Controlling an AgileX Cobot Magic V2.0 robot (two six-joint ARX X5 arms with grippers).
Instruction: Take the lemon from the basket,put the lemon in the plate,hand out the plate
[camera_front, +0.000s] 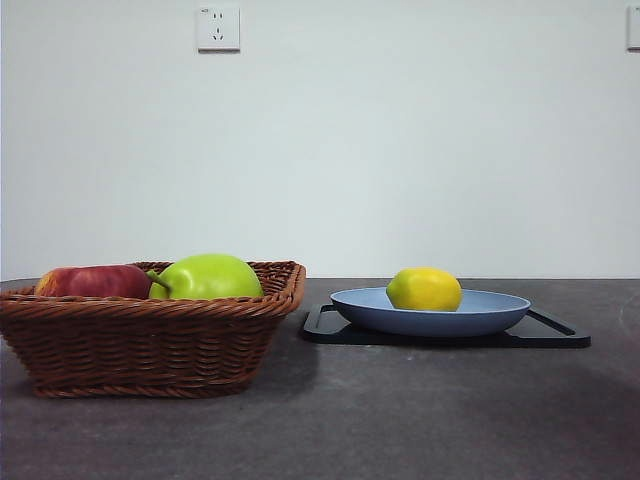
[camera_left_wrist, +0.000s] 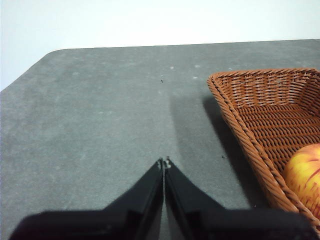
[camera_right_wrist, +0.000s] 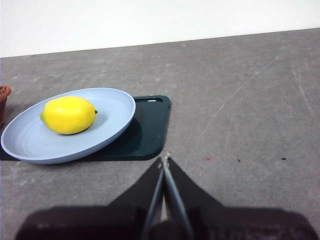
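Observation:
The lemon (camera_front: 424, 288) lies in the light blue-grey plate (camera_front: 490, 312), which rests on a flat black tray (camera_front: 555, 335) right of the wicker basket (camera_front: 150, 340). The right wrist view shows the lemon (camera_right_wrist: 68, 115) on the plate (camera_right_wrist: 112, 112). My right gripper (camera_right_wrist: 164, 161) is shut and empty, above the bare table beside the tray, apart from the plate. My left gripper (camera_left_wrist: 164, 162) is shut and empty, over the table beside the basket (camera_left_wrist: 260, 115). Neither arm shows in the front view.
The basket holds a red apple (camera_front: 92, 281) and a larger yellow-green stemmed fruit (camera_front: 207, 277); the apple (camera_left_wrist: 305, 172) also shows in the left wrist view. The dark grey table (camera_front: 400, 420) ends at a white wall behind.

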